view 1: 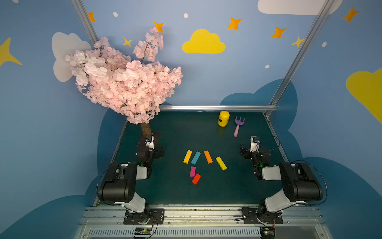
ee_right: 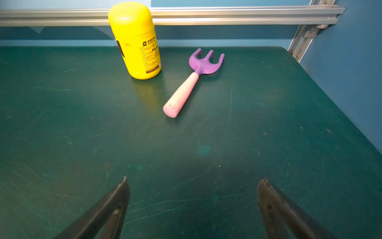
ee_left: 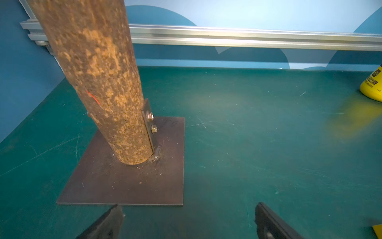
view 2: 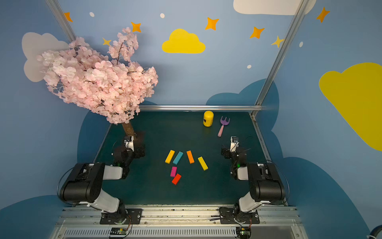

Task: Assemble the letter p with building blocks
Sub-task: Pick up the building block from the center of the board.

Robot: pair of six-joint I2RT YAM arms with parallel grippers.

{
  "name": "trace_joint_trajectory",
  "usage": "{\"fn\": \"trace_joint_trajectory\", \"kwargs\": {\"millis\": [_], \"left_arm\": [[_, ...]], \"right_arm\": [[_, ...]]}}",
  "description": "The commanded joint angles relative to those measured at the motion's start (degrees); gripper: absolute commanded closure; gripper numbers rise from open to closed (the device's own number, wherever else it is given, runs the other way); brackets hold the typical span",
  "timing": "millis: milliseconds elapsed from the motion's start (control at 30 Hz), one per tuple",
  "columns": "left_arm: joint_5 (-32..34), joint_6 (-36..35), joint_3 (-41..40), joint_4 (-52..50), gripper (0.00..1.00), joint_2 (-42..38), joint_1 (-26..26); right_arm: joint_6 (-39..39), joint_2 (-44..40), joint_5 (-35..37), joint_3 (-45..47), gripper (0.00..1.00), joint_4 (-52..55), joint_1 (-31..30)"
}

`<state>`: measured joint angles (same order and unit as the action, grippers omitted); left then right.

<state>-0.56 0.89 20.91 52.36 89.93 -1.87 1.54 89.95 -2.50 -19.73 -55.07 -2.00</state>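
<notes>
Six building blocks lie loose in the middle of the worktop between the arms, forming no letter p. The yellow block, teal block, orange block and second yellow block form a ragged row. The magenta block and red block lie nearer the arm bases, corner to corner, contact unclear. The left arm's fingers stand wide apart and empty before the tree's base plate. The right arm's fingers do likewise, facing the yellow can and toy rake. Both pairs are cropped to tips in the wrist views and barely discernible in both top views.

Robot lab booth, aluminium frame, cloud-painted walls
</notes>
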Motion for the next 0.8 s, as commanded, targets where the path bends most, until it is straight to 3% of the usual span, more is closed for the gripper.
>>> {"fn": "trace_joint_trajectory", "kwargs": {"millis": [0,767], "left_arm": [[-0.96,0.41,0.5,0.34,0.0,0.13,-0.15],[-0.7,-0.15,0.56,0.36,0.0,0.19,0.03]], "right_arm": [[-0.12,-0.65,0.02,-1.27,0.04,0.49,0.01],[-1.28,-0.84,-4.0,-1.33,0.04,0.49,1.98]]}}
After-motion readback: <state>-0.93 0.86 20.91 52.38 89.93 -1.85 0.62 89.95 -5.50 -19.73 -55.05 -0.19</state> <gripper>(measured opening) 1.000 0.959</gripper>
